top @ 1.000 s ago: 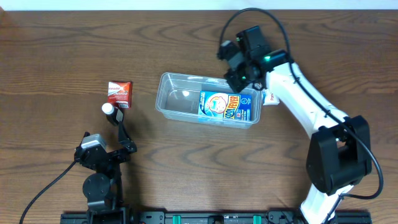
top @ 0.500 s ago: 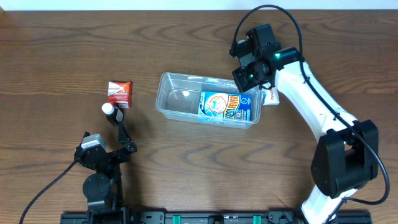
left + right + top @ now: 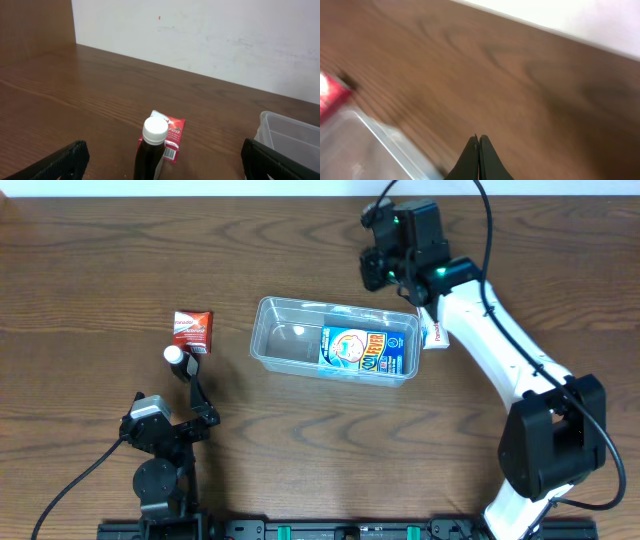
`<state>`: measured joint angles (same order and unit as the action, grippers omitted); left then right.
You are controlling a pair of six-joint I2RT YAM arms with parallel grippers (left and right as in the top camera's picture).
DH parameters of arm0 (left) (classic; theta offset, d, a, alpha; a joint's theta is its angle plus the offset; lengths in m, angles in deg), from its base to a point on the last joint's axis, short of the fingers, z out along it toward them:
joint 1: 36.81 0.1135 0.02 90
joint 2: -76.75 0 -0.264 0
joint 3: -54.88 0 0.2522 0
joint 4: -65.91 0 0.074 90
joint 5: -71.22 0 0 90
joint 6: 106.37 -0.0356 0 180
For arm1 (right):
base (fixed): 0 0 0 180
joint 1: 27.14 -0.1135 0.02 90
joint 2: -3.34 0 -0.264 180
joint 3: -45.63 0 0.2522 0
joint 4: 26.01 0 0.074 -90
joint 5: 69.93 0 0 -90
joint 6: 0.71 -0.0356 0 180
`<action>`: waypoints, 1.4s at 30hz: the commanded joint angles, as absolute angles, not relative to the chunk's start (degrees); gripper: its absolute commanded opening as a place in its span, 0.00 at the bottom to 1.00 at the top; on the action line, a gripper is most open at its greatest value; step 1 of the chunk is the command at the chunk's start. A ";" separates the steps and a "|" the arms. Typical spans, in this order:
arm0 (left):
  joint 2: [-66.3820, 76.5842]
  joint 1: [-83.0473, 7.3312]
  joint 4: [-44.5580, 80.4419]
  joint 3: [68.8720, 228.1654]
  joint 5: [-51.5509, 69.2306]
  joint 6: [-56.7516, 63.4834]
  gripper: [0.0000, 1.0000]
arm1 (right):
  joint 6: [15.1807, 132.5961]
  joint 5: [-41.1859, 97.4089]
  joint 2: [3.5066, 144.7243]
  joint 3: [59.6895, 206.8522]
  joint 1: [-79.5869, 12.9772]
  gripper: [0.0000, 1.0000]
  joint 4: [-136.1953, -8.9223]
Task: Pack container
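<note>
The clear plastic container (image 3: 262, 332) lies at the table's middle, with a blue snack box (image 3: 367, 350) lying flat in its right half. My right gripper (image 3: 376, 266) is shut and empty, raised beyond the container's far right corner; the right wrist view shows the closed fingertips (image 3: 479, 138) over bare wood, with the container's corner (image 3: 375, 145) at lower left. My left gripper (image 3: 162, 152) is wide open and empty near the front left. A dark bottle with a white cap (image 3: 152, 150) stands just ahead between its fingers, and a small red box (image 3: 170, 134) stands behind the bottle.
The bottle (image 3: 176, 357) and red box (image 3: 192, 330) stand left of the container. A small white and red box (image 3: 435, 336) lies against the container's right end, under my right arm. A pale wall borders the table's far edge (image 3: 200, 35).
My right gripper has lifted from over the container's right end and swung toward the far side of the table. The blue snack box stays in the container. The left arm has not moved.
</note>
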<state>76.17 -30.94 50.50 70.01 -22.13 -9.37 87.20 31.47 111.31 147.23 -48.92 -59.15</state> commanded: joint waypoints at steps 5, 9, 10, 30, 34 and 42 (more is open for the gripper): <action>76.52 -31.16 48.33 68.87 -22.83 -10.35 0.98 | 77.08 27.53 118.10 147.84 -57.58 0.01 -47.13; 76.52 -31.16 48.33 68.87 -22.85 -10.35 0.98 | 75.16 27.36 121.93 147.84 -60.31 0.01 -43.19; 76.52 -31.16 48.36 68.87 -22.83 -10.35 0.98 | 74.85 27.38 122.74 147.84 -60.77 0.01 -42.39; 76.52 -31.16 48.33 68.87 -22.83 -10.35 0.98 | 74.48 30.22 124.66 147.84 -63.17 0.01 -41.21; 76.52 -31.16 48.36 68.87 -22.83 -10.35 0.98 | 73.65 32.41 124.66 147.84 -63.22 0.01 -42.19; 76.52 -31.16 48.33 68.87 -22.83 -10.37 0.98 | 73.63 33.61 124.66 147.84 -63.22 0.01 -43.70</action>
